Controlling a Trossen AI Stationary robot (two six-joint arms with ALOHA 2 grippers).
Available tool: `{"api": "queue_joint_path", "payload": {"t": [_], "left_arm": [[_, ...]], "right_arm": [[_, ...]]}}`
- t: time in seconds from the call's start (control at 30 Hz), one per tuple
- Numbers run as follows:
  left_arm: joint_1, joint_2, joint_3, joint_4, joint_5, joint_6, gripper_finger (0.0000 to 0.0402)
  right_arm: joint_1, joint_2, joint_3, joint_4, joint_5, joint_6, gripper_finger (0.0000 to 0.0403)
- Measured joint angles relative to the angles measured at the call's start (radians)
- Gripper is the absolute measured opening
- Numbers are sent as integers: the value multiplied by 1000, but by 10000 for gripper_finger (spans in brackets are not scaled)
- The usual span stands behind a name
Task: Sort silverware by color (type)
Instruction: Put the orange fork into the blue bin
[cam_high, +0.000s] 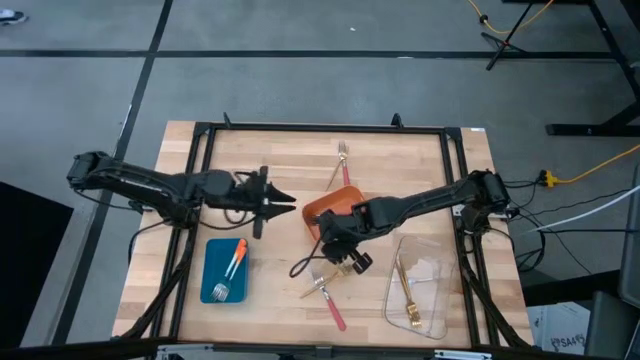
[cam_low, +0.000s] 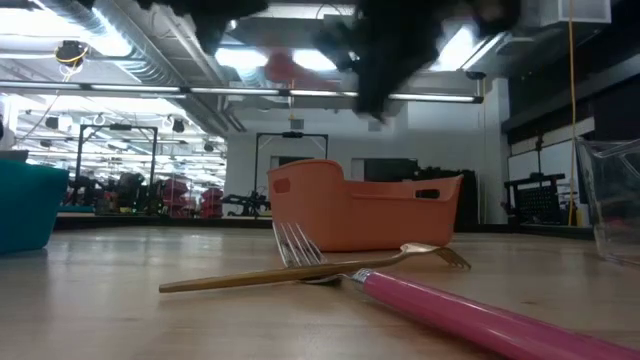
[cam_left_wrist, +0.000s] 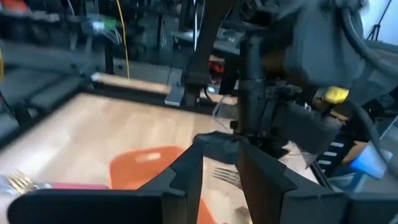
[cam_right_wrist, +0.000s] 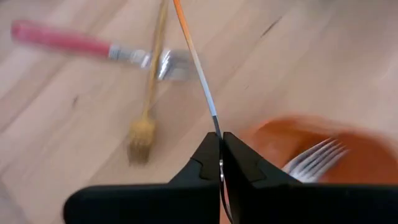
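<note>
From above, the right gripper (cam_high: 338, 243) hangs by the orange tray (cam_high: 322, 208); the left gripper (cam_high: 285, 202) is moving, partly open. Its wrist camera shows it clamping an orange-handled fork (cam_right_wrist: 198, 62). It likely belongs in the blue tray (cam_high: 212, 262) to the left.

Bright overhead lighting, wrist views motion-blurred

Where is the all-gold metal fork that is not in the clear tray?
In the high view, the all-gold metal fork lies on the wooden table near the front edge, crossing the pink-handled fork, between the blue tray and the clear tray.
</note>
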Motion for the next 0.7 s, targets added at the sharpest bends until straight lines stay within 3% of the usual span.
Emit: {"api": "queue_joint_path", "payload": {"t": [0.23, 0.47, 0.7], "left_arm": [[-81, -67, 0, -12, -119, 139, 94], [-154, -71, 0, -62, -261, 286, 94], [-199, -76, 0, -83, -405, 376, 94]], "right_arm": [[0, 0, 106, 102, 0, 5, 0], [0, 0, 109, 312, 18, 63, 0], [1, -15, 109, 370, 17, 104, 0]]}}
